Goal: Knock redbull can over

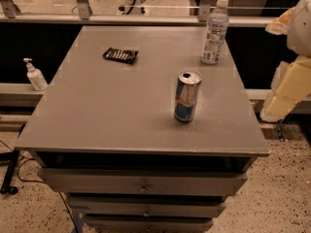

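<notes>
The redbull can (187, 96) stands upright on the grey table top (121, 106), right of the middle and towards the front; it is blue and silver with an open silver top. My gripper (285, 92) is the cream-coloured part at the right edge of the view, beyond the table's right edge, well to the right of the can and apart from it. More of my cream arm (296, 21) shows above it.
A clear plastic bottle (215, 30) with a white cap stands at the table's back right. A dark snack packet (120, 55) lies at the back left. A pump bottle (35, 75) sits on a ledge left of the table. Drawers (143, 183) sit below the table top.
</notes>
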Motion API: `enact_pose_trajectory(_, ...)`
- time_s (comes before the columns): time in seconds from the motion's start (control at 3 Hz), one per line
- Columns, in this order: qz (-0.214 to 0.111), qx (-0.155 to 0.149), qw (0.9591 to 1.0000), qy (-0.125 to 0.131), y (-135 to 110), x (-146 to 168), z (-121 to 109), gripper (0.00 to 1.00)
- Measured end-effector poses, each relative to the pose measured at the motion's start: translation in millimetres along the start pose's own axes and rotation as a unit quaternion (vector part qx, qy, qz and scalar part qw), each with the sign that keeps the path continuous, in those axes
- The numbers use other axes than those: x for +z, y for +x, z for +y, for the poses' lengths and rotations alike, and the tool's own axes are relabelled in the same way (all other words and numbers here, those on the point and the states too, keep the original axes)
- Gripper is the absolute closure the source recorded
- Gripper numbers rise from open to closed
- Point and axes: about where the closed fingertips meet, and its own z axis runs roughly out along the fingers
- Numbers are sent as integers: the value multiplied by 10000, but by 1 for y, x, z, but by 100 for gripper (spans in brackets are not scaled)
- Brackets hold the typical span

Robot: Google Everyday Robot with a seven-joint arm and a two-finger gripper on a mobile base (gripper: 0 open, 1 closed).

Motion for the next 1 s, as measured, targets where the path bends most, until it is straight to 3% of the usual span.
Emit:
enact_pose_trajectory(0.33, -459, 256, 9985, -127, 5, 31, 2, 0)
enact_pose_trajectory(0.67, -1329, 606, 9890, -248, 1, 69, -4, 0)
enact_pose_trajectory(1.0, -2362, 901, 9665, -448, -20, 103, -12, 0)
